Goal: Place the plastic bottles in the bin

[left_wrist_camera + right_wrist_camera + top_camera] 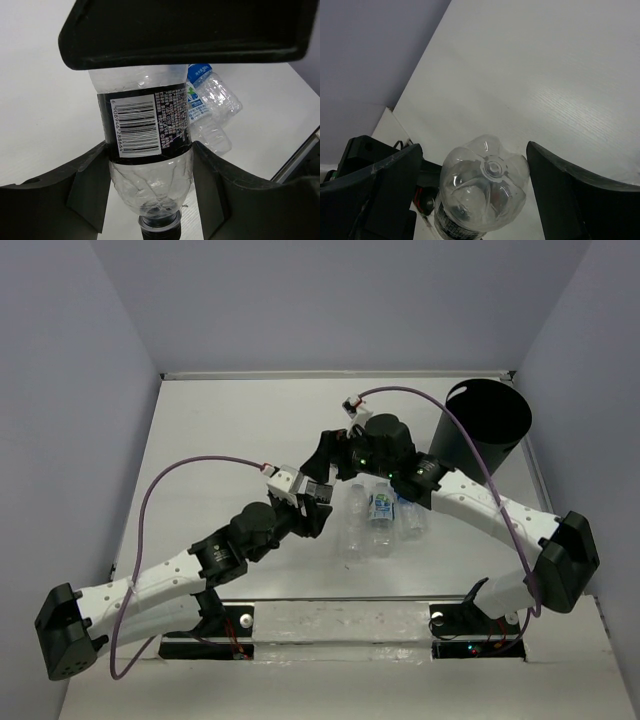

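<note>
My left gripper (318, 502) (150, 150) is shut on a clear bottle with a black label and black cap (145, 120), gripping it near the neck and holding it off the table. The bottle's base (485, 185) sits between the spread fingers of my right gripper (335, 462) (475, 165), with a gap on the left side. The right gripper also shows as a black shape over the bottle in the left wrist view (185, 30). Three more clear bottles, two with blue labels (376, 510) (200, 97), lie on the table. The black bin (487, 425) stands at the back right.
The lying bottles (352, 525) (412, 515) are just right of the left gripper and under the right forearm. Grey walls enclose the white table (230, 430) on the left, back and right. Purple cables loop over both arms.
</note>
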You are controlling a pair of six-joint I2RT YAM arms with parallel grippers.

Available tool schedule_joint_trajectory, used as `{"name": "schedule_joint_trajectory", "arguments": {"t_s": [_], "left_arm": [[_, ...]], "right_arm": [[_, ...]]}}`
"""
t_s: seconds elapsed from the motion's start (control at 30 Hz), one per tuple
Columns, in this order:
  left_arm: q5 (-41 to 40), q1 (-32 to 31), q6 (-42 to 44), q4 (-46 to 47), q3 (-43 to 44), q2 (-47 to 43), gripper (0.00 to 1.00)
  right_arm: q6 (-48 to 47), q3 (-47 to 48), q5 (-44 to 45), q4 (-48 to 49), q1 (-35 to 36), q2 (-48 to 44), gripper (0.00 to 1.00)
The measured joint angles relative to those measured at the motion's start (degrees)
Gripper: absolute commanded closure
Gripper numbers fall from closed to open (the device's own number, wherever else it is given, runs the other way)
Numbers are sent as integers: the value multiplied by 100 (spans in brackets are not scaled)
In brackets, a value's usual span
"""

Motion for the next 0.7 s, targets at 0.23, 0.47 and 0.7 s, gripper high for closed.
{"name": "schedule_joint_trajectory", "arguments": {"t_s": [0.23, 0.47, 0.7], "left_arm": [[-131, -33, -13, 35, 68, -103, 49], [-175, -42, -13, 81, 164, -9, 39], [-229, -57, -39, 166, 164, 28, 1]], "right_arm": [[208, -129, 24, 109, 4, -4, 0], [358, -262, 20, 192, 4, -13, 61], [271, -289, 514, 151, 2, -197, 75]]}}
